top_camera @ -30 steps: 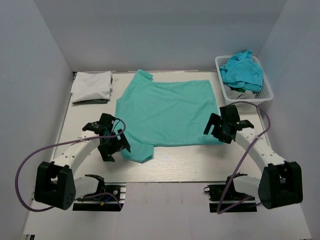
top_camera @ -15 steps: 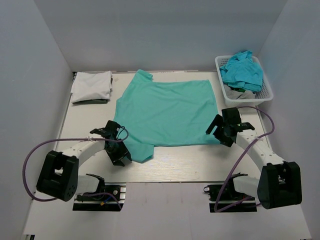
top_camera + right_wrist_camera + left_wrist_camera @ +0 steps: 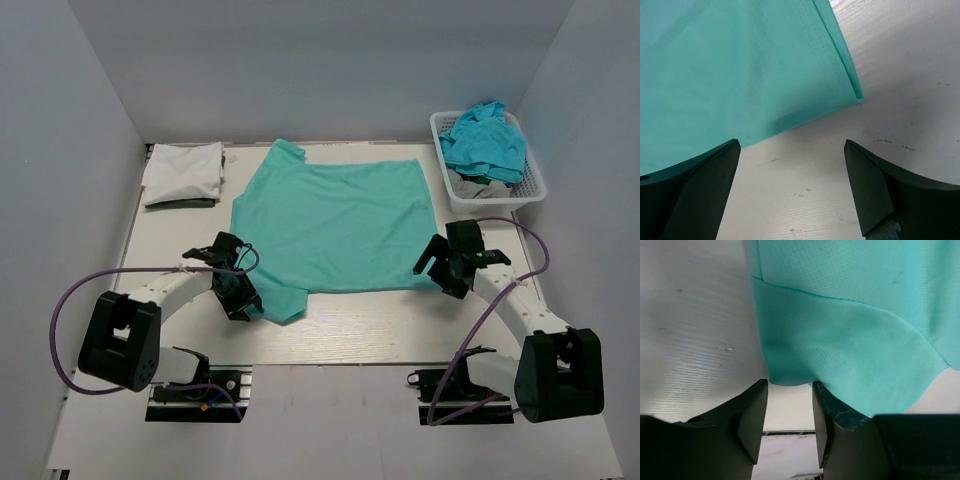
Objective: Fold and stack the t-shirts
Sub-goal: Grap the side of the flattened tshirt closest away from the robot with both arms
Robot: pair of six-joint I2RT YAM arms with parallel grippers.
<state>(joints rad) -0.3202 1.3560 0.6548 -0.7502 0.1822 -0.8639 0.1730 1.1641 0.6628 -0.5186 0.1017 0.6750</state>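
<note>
A teal-green t-shirt (image 3: 335, 225) lies spread flat on the table, its near left sleeve (image 3: 278, 300) pointing at the front edge. My left gripper (image 3: 243, 300) sits low at that sleeve. In the left wrist view its jaws (image 3: 789, 385) are half-narrowed with a visible gap, and the sleeve's hem (image 3: 790, 375) lies right at the fingertips. My right gripper (image 3: 445, 265) hovers wide open at the shirt's near right corner (image 3: 852, 92), with bare table between its fingers (image 3: 791, 143). A folded white t-shirt (image 3: 183, 170) rests on a dark grey one (image 3: 180, 203) at the back left.
A white lattice basket (image 3: 490, 198) stands at the back right, holding crumpled turquoise-blue t-shirts (image 3: 485, 140). Grey walls enclose the table on three sides. Purple cables loop from both arms near the front edge.
My left gripper has moved right and down onto the sleeve's edge, and its jaws have narrowed from wide open. The right gripper has shifted slightly toward the shirt's corner, still wide open.
</note>
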